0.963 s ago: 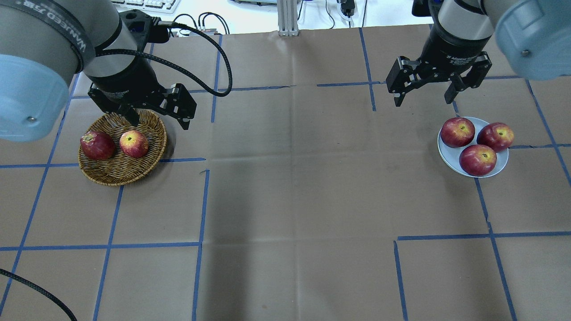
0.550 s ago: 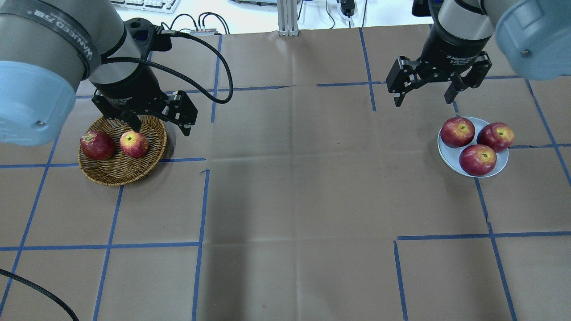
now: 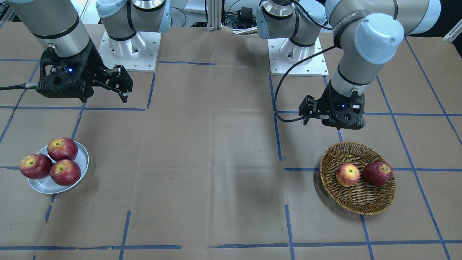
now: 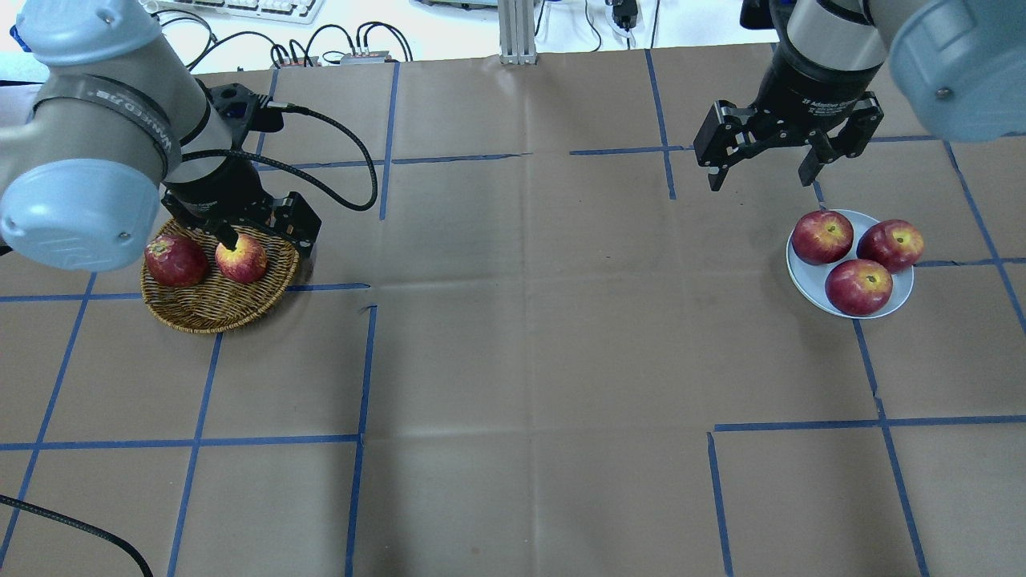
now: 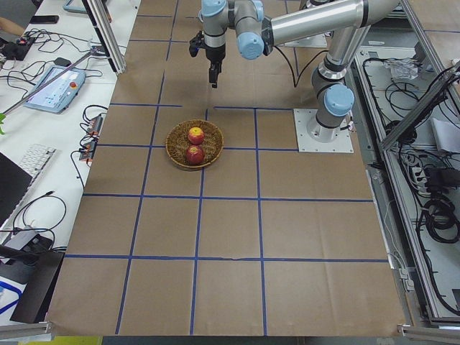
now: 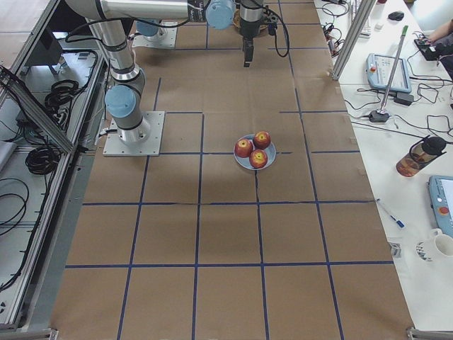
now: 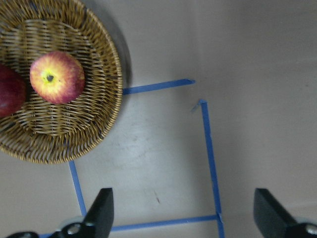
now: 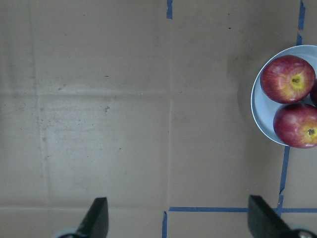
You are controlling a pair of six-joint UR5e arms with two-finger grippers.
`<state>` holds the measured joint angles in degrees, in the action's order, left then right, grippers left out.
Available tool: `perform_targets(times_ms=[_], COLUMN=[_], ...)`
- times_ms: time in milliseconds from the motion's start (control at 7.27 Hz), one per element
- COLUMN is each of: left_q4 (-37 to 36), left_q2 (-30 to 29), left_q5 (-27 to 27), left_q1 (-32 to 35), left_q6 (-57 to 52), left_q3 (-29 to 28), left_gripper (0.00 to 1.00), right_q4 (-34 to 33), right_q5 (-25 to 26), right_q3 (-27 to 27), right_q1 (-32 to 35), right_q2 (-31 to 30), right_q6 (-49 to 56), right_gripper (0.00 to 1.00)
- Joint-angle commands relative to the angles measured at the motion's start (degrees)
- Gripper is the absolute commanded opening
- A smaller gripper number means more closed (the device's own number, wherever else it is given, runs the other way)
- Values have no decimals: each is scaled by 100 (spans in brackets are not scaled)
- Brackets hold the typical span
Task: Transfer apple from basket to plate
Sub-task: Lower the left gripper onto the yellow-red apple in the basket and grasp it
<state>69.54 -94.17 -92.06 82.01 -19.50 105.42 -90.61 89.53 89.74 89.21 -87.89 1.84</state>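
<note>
The apple [image 4: 240, 259], red with yellow patches, lies in the wicker basket [image 4: 208, 308] at the table's left, beside a dark red apple [image 4: 175, 261]. My left gripper [image 4: 267, 240] is open and empty, raised high above the table. In the left wrist view the apple [image 7: 57, 77] sits up-left of the open fingers [image 7: 101, 213], not between them. The pale plate [image 4: 804, 278] at the right holds three red apples. My right gripper [image 4: 761, 164] is open and empty, raised beyond the plate. The front view shows the apple [image 3: 347, 174] and the plate [image 3: 84, 162].
Brown paper with blue tape lines covers the table. The left arm's black cable [image 4: 361, 160] loops above the table by the basket. The three apples [image 4: 858, 287] fill most of the plate. Cables and a metal post [image 4: 517, 32] stand at the far edge.
My left arm has swung in and lowered its open gripper closer to the basket. The right arm and all the apples have not moved.
</note>
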Motion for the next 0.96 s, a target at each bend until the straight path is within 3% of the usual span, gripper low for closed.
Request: perform_targets(times_ms=[0, 275, 413, 826], left_q4=[-1403, -2308, -2357, -2366], left_q2=[-774, -1766, -2006, -2158], left_q5=[4, 38, 48, 57], left_q1=[-788, -1107, -1134, -1135], left_q6=[-1148, -1704, -1646, -1399], left_q3=[365, 147, 137, 155], left_gripper=[99, 99, 99, 97], right_q4=[0, -9, 0, 0], right_q5=[3, 3, 3, 3], right_q3=[0, 0, 0, 9], right_q1=[0, 0, 0, 0], right_q2=[0, 0, 0, 0], right_q6=[0, 0, 0, 0], right_gripper=[100, 100, 100, 100])
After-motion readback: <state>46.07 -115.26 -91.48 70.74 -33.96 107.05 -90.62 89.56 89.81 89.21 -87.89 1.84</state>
